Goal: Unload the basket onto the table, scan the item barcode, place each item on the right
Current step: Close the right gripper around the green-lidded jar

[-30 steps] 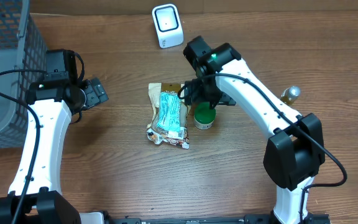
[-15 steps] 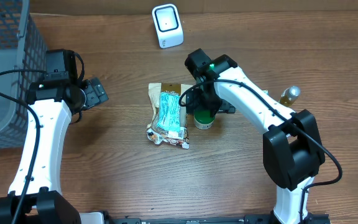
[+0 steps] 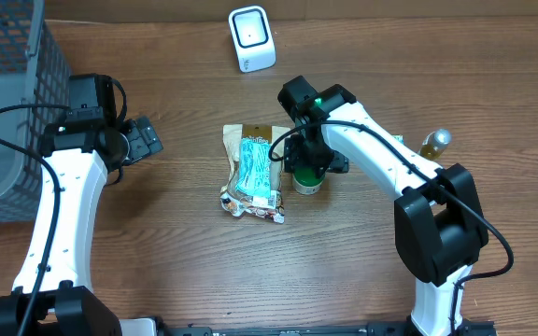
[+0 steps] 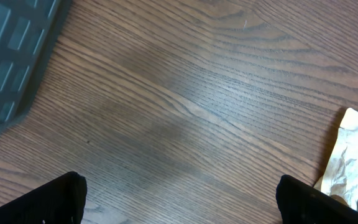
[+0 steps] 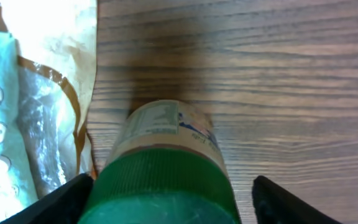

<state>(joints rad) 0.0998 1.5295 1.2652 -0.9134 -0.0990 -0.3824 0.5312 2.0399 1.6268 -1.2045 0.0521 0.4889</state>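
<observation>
Overhead, left end effector (image 3: pixel 144 140): wide open, empty, idle toward the bench's left edge.
Scanner (image 3: pixel 251 37): far edge, where a barcode must likely be shown.
Packet (image 3: pixel 253 173): flat at bench centre, untouched.
Bottle (image 3: pixel 306 183): upright just beside the packet, apparently the item.
Right end effector (image 3: pixel 308 161): open, fingers straddling the bottle's green cap, placed to grasp.

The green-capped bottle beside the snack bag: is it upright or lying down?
Upright. The right wrist view looks down on the green cap of the bottle, whose labelled body goes straight down to the table.
</observation>
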